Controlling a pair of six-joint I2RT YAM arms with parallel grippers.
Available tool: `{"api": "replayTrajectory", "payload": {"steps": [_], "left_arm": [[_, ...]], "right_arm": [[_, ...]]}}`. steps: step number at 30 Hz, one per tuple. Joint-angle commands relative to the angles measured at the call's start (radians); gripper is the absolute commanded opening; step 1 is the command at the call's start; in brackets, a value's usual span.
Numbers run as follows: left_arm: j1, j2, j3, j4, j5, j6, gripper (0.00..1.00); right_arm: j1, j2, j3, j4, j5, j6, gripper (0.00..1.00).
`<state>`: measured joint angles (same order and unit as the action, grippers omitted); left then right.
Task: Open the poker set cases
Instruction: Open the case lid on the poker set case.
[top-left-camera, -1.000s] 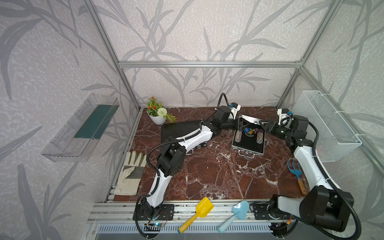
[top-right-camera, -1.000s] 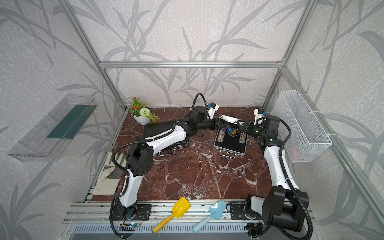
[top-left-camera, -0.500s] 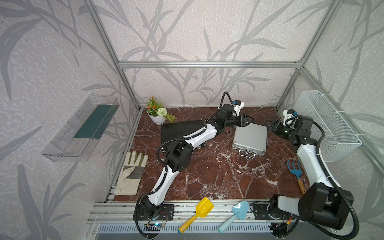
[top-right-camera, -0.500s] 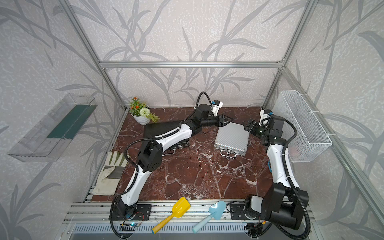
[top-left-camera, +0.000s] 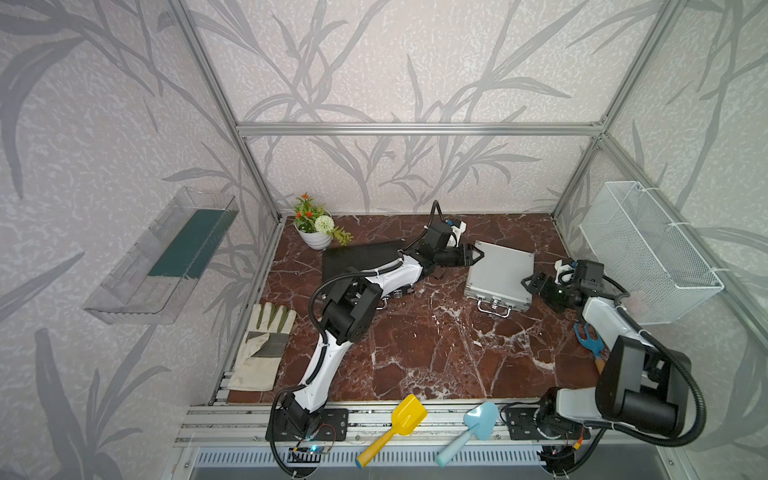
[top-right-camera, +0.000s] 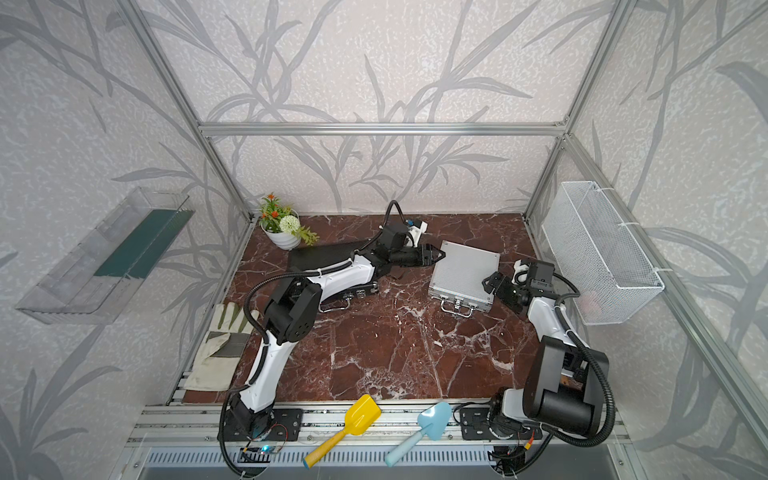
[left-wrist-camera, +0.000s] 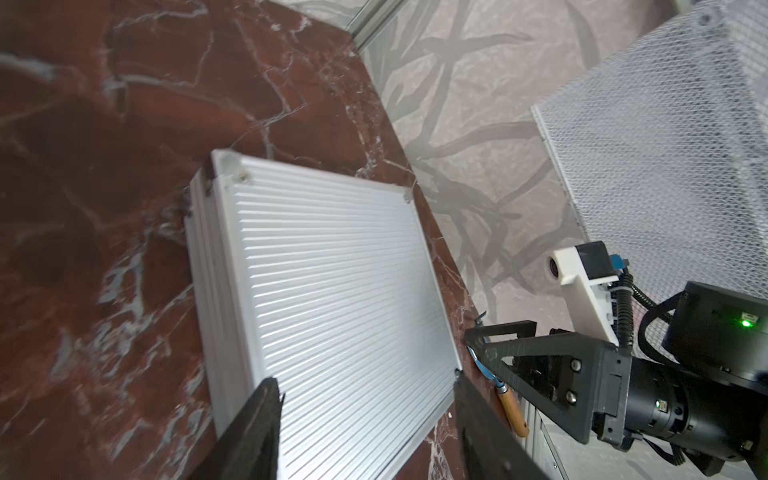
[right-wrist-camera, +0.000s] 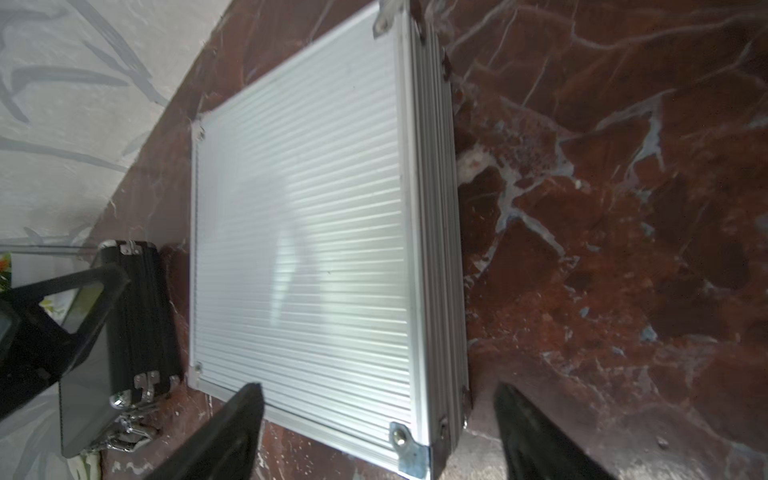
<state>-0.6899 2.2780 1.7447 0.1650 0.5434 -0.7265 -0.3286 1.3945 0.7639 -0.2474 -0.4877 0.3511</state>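
silver case (top-left-camera: 498, 272) dropped shut; black case (top-left-camera: 353, 257) shut too

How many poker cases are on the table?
2: the silver case lies closed, right of centre; the black case lies beside it, partly hidden under the left arm.

On my feed: a white pot of flowers (top-left-camera: 316, 232) at the back of the red marble tabletop (top-left-camera: 415, 353), a canvas work glove (top-left-camera: 262, 340) at its left edge, and a yellow plastic scoop (top-left-camera: 409, 415) and pale blue trowel (top-left-camera: 481, 420) on the front rail.
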Motion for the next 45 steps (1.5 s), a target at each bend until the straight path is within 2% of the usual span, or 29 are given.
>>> {"api": "replayTrajectory", "payload": {"steps": [1, 3, 4, 8, 12, 21, 24, 27, 32, 38, 42, 45], "left_arm": [[-0.009, 0.014, -0.018, 0.02, -0.004, -0.04, 0.55], [-0.016, 0.047, 0.007, -0.008, 0.005, -0.051, 0.55], [-0.018, 0.063, 0.023, -0.02, 0.016, -0.061, 0.54], [-0.035, 0.079, 0.029, -0.024, 0.019, -0.074, 0.54], [-0.05, 0.076, 0.028, -0.028, 0.031, -0.077, 0.53], [-0.066, 0.103, 0.06, -0.041, 0.073, -0.094, 0.5], [-0.081, 0.057, 0.022, -0.045, 0.07, -0.075, 0.5], [-0.1, -0.001, -0.034, -0.061, 0.06, -0.047, 0.5], [-0.124, -0.118, -0.162, -0.041, 0.035, -0.036, 0.49], [-0.132, -0.232, -0.245, -0.052, 0.028, -0.026, 0.49], [-0.129, -0.295, -0.215, -0.109, 0.006, 0.016, 0.5], [-0.122, -0.296, -0.115, -0.178, 0.015, 0.045, 0.5]], "right_arm": [[-0.003, 0.015, 0.002, 0.026, -0.059, -0.009, 0.69], [-0.001, 0.032, 0.007, 0.01, -0.068, -0.017, 0.6], [-0.001, 0.04, 0.012, -0.008, -0.063, -0.029, 0.59], [-0.001, 0.06, 0.005, -0.055, -0.04, -0.064, 0.66], [-0.001, 0.064, -0.016, -0.039, -0.064, -0.063, 0.67], [0.087, 0.051, 0.014, -0.07, -0.115, -0.087, 0.48], [0.128, 0.038, 0.016, -0.085, -0.115, -0.084, 0.43], [0.159, 0.004, 0.01, -0.114, -0.113, -0.08, 0.43], [0.161, -0.121, -0.024, -0.142, -0.155, -0.046, 0.43], [0.161, -0.21, -0.033, -0.124, -0.234, 0.024, 0.43], [0.161, -0.253, 0.0, -0.135, -0.252, 0.053, 0.44], [0.159, -0.288, 0.026, -0.108, -0.241, 0.096, 0.45]]}}
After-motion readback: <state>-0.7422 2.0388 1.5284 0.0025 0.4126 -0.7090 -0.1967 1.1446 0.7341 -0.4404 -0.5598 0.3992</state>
